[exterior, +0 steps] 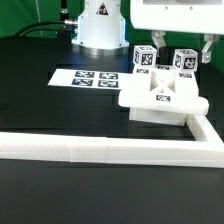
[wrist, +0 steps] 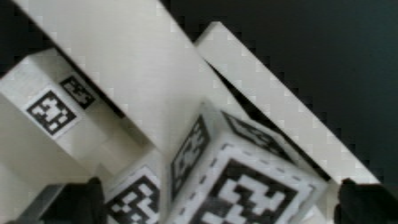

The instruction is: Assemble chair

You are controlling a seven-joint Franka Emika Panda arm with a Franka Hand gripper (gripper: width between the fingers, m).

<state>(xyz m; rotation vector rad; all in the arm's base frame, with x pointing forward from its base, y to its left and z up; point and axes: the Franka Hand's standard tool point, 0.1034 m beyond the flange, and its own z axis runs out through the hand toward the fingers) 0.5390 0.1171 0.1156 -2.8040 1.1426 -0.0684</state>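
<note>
The white chair parts stand at the exterior view's right. A flat slab lies against the rail's corner, with two upright tagged pieces behind it, one to the left and one to the right. My gripper hangs over the right piece, one dark finger on each side of it. In the wrist view that tagged block sits corner-on between the fingers, with my gripper wide apart around it and a small gap on one side. Another tagged piece and white slabs lie beyond.
The long white L-shaped border rail runs across the front and turns back at the right. The marker board lies at centre left. The robot's white base stands at the back. The table is black.
</note>
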